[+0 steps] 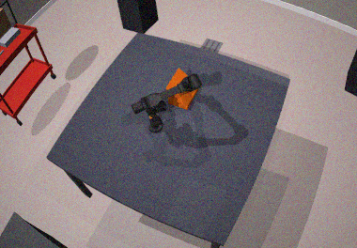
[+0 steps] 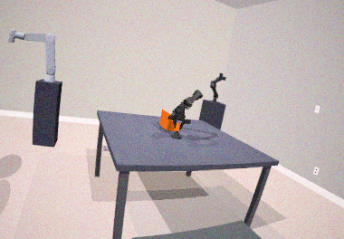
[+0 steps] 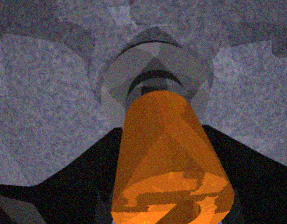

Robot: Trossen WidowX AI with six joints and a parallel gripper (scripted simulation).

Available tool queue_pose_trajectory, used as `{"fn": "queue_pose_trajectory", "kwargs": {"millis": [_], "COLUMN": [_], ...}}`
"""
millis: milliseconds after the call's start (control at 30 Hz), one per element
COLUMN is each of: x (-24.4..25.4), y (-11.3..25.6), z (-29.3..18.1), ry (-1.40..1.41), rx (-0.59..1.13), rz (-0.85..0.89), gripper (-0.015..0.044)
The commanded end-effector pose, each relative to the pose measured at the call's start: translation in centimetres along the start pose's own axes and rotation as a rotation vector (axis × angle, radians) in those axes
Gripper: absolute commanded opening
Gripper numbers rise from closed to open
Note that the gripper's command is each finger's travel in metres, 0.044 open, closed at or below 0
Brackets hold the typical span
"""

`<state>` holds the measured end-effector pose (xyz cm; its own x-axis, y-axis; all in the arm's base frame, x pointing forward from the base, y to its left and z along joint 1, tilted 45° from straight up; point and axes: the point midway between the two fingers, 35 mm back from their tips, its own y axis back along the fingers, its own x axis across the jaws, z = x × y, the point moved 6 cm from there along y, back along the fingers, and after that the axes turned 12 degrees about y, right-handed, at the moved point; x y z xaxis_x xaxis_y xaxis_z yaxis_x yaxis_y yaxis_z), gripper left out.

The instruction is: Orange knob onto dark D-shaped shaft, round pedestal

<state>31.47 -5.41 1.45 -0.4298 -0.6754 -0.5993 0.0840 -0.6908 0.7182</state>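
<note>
The orange knob (image 3: 164, 145) (image 2: 177, 127) is held between the two black fingers of my gripper (image 3: 161, 134), which is shut on it. In the wrist view the knob's far end covers the near part of the round grey pedestal (image 3: 196, 67) (image 1: 155, 126) (image 2: 176, 136). A small dark piece, perhaps the shaft (image 3: 147, 90), shows just past the knob's far end, inside a dark curved edge. Most of the shaft is hidden. In the top view the knob is a tiny orange spot above the pedestal. I cannot tell whether knob and shaft touch, nor see either flat side.
An orange panel (image 1: 175, 80) (image 2: 164, 119) stands behind the gripper, near the arm's base on the dark table (image 1: 108, 167) (image 2: 136, 149). The arm's shadows fall across the table and pedestal. A red cart (image 1: 28, 80) and black stands (image 1: 137, 7) are off the table.
</note>
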Motion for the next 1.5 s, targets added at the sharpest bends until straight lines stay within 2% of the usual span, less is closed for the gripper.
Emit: {"fn": "queue_pose_trajectory", "kwargs": {"millis": [0, 533, 667, 1467], "x": [-0.04, -0.07, -0.07, 0.05], "y": [-0.03, 0.32, 0.33, 0.09], "z": [0.04, -0.07, -0.1, 0.14], "ry": [0.01, 0.01, -0.077, -1.633], "rx": [0.002, 0.002, 0.002, 0.002], "rz": [0.0, 0.0, 0.0, -0.002], "gripper": [0.0, 0.0, 0.0, 0.0]}}
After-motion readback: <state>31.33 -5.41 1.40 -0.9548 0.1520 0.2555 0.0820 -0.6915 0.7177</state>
